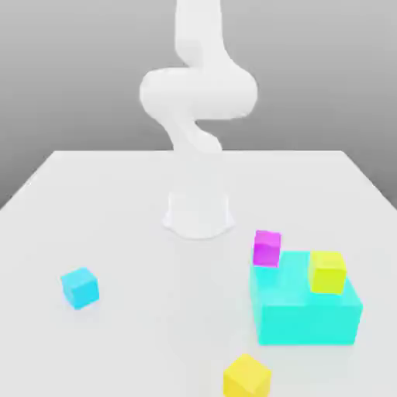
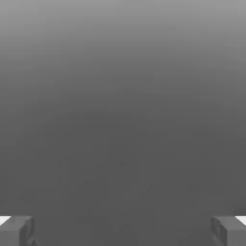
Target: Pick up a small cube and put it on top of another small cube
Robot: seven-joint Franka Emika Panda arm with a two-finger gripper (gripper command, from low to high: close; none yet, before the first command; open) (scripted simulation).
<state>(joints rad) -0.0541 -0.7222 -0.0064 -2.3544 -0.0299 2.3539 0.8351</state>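
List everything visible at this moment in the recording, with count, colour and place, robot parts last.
small sky-blue cube: one, sky-blue, alone on the table toward the exterior view's left.
large cyan block: one, cyan, on the table at the exterior view's right.
small magenta cube: one, magenta, at the cyan block's far left corner.
small yellow cube on the block: one, yellow, apparently resting on the cyan block's top.
small yellow cube on the table: one, yellow, near the front edge, in front of the cyan block.
flat white table: one, white, under everything.
white robot arm: one, white, rising from its base at the table's middle.
pincer: one, grey fingers, open, nothing between them.
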